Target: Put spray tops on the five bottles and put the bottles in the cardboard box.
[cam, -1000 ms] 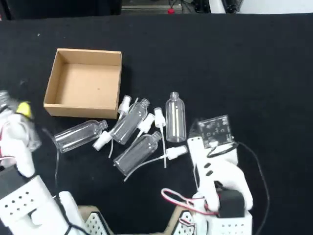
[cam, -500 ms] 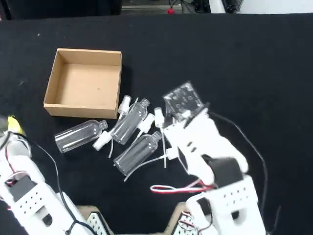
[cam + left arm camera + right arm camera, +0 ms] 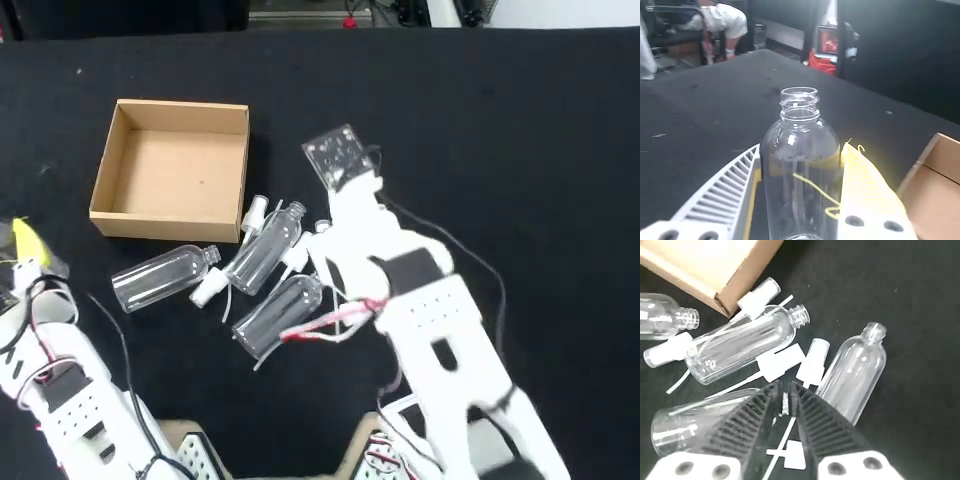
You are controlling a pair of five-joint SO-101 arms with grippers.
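**Tops wait, one bottle ready.** The left gripper [image 3: 802,147], low at the left edge of the overhead frame, is clenched on an uncapped clear bottle [image 3: 799,170], with one ribbed finger on each side of its body. The bottle stands upright, its threaded mouth well clear of the fingers, apparently so that a spray top can be brought down onto it.

The right gripper [image 3: 785,387] hangs over the heap at the centre of the overhead frame. Its jaws are drawn together to a mere slit, and nothing is plainly caught between them. The tips point toward two spray tops [image 3: 812,367] lying side by side between two of the bottles, which makes them the likely next pick.

Four more bottles lie on their sides on the black table [image 3: 520,130], all open-necked. One [image 3: 165,277] is left of centre, another [image 3: 265,248] lies just below the box's lower right corner, and a third [image 3: 280,312] lies beneath that. The fourth [image 3: 855,372] rests just beside the right gripper's tips. Other loose tops with trailing dip tubes are scattered among them.

The cardboard box [image 3: 165,226] sits in the upper left of the overhead frame, open side up and with no bottle in it yet. It is close beside the heap, presumably to keep the carry short. With no bottle capped, the job looks barely begun.
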